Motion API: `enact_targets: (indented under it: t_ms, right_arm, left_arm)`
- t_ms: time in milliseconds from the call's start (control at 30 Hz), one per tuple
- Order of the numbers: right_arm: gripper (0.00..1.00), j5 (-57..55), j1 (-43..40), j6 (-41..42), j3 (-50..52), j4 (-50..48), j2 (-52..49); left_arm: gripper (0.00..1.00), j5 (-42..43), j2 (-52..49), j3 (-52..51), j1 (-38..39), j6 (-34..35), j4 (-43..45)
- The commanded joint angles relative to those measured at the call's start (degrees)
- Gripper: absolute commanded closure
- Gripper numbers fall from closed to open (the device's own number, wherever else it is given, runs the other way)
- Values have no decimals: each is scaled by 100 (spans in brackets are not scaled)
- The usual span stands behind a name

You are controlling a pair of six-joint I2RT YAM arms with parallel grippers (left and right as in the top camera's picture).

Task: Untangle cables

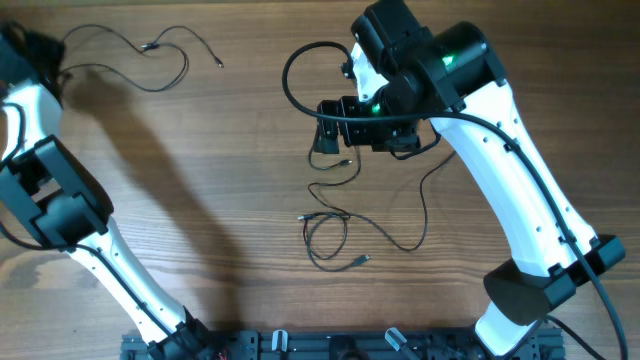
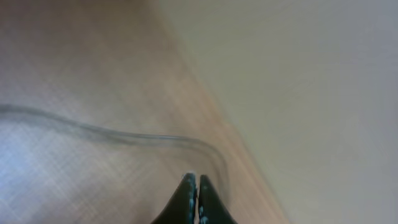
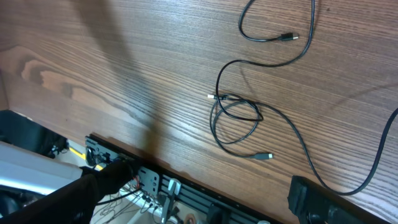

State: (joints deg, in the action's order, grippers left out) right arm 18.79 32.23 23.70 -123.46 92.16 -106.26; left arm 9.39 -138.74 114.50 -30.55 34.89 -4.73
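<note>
Thin black cables (image 1: pixel 325 235) lie in loose loops at the table's middle, with tiny plugs at their ends. In the right wrist view the same loops (image 3: pixel 236 115) cross each other, with one silvery plug at their left. My right gripper (image 1: pixel 322 128) hovers above and behind them, open and empty; its fingers (image 3: pixel 211 177) spread wide. A separate thin cable (image 1: pixel 150 45) trails across the far left towards my left gripper (image 1: pixel 22 45). Its fingers (image 2: pixel 198 186) are shut, and the blurred wire (image 2: pixel 124 135) curves close to the tips.
A black equipment rail (image 1: pixel 300 345) runs along the table's front edge and also shows in the right wrist view (image 3: pixel 186 193). A thick black arm cable (image 1: pixel 295 75) loops beside the right wrist. The left wrist view shows the table's edge and a pale wall (image 2: pixel 311 93).
</note>
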Motion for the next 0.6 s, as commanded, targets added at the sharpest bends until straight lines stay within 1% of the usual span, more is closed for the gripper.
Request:
enact_targets:
  t_ms: [0,33,67,167,200,300,333,400,433,467,500,567]
  right_arm:
    - [0,-92,44,-98,22,-2,61]
    - [0,-90,46,-101,22,-2,61]
    - [0,-90,46,-101,22,0,61]
    - [0,-87,46,-101,22,0,61]
    - [0,-90,46,-101,22,0,61]
    - [0,-90,46,-105,22,0,61]
    - [0,-90,46,-105,22,0,61]
    - [0,-94,46,-111,22,-2,61]
    - [0,-94,46,-109,22,-4,61]
    - [0,-92,46,-109,22,0,61]
    - [0,-90,46,-103,22,0,61]
    - [0,-92,46,-98,22,-2,61]
  left_arm:
    - [35,361,221,551,24,-632,-525]
    - [8,343,140,551,33,-940,-914]
    - [0,243,33,551,33,-1058,-1281]
    - [0,74,-214,551,15,-999,-2149]
    - [0,-4,-232,551,15,-839,-2310]
    - [0,-391,-260,551,13,-417,-2435]
    - [0,-448,-295,551,11,-363,-2479]
    - [0,-457,-470,549,9,-20,-2564]
    - [0,-605,-680,549,9,-15,-2323]
    - [6,-761,-769,549,-15,-122,-2111]
    - [24,-800,-824,551,-52,-249,-1895]
    - [42,-796,-844,551,-170,-273,-1462]
